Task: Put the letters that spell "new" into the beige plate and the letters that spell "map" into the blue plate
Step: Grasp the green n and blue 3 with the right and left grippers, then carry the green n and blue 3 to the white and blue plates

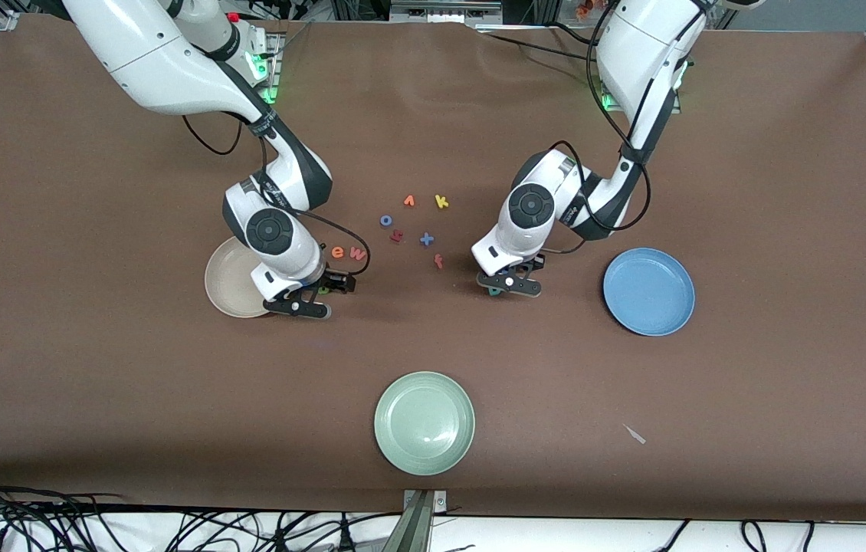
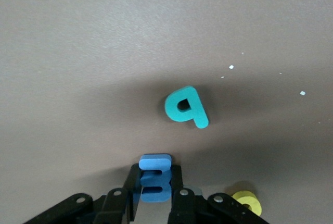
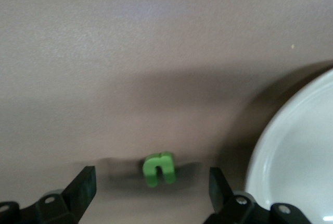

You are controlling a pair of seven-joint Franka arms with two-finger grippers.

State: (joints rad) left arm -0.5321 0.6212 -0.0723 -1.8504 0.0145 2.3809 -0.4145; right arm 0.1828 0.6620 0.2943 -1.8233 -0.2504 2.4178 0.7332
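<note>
My left gripper (image 2: 155, 175) is shut on the light blue m (image 2: 155, 178), low over the table beside the blue plate (image 1: 649, 291). The teal p (image 2: 186, 107) and the yellow a (image 2: 245, 201) lie on the mat close by. My right gripper (image 3: 152, 185) is open and straddles the green n (image 3: 159, 169), which lies on the mat between its fingers (image 3: 86, 183) without touching them. The beige plate (image 3: 296, 156) is right beside it. The orange e (image 1: 338, 251) and the pinkish-red w (image 1: 357, 253) lie side by side, a little farther from the front camera than the right gripper (image 1: 318, 295).
Several other letters lie between the two arms: a blue o (image 1: 385, 220), a yellow k (image 1: 441, 202), a red s (image 1: 397, 236), a red f (image 1: 438, 262). A pale green plate (image 1: 424, 422) sits near the table's front edge.
</note>
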